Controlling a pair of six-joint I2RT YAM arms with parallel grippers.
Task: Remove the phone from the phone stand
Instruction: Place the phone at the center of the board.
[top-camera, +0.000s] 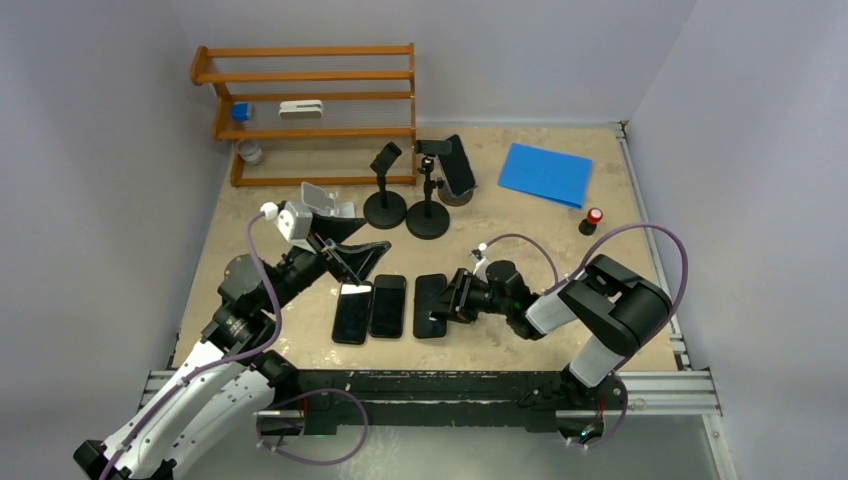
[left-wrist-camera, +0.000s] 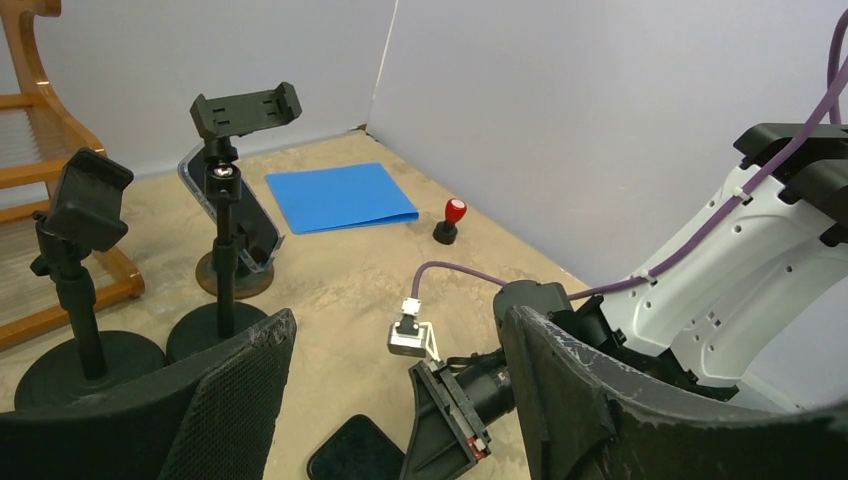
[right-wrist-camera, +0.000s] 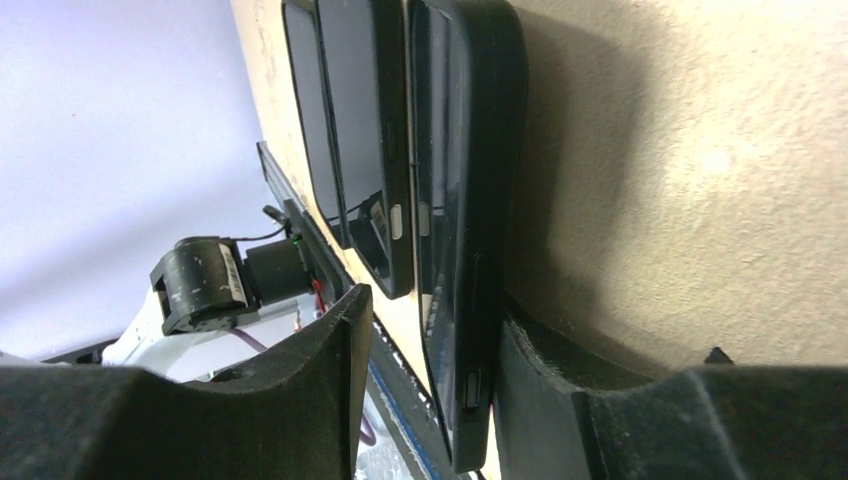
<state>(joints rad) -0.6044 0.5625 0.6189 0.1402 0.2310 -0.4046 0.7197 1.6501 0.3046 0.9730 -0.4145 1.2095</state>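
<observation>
Phone (top-camera: 460, 165) sits in the stand (left-wrist-camera: 205, 272), leaning back. Its long axis runs steeply up and away from the arm bases. Not yet lifted out.

Right claw (top-camera: 447, 302): straight to the near side of the stand, low at the table. Its fingers (right-wrist-camera: 300, 380) are parted either side of the end phone (right-wrist-camera: 470, 180) in a row of three flat phones (top-camera: 388, 306). One finger touches that phone's edge and the other stands off with a gap, so no clamp.

Left claw (top-camera: 352, 262): near and left of the stand, spread wide, nothing in it. Two empty stands (top-camera: 385, 205) lie between it and the stand.

Judgement: both claws are about equally far from the stand. The right has the clear line; the left would have to skirt the empties. The grip should span the phone's short width, then draw it out along the long axis.

Holders: rack (top-camera: 300, 50), far left of the stand, carries a blue block (top-camera: 240, 112) and a white piece (top-camera: 300, 108). Folder (top-camera: 545, 173) lies just right of the stand.
</observation>
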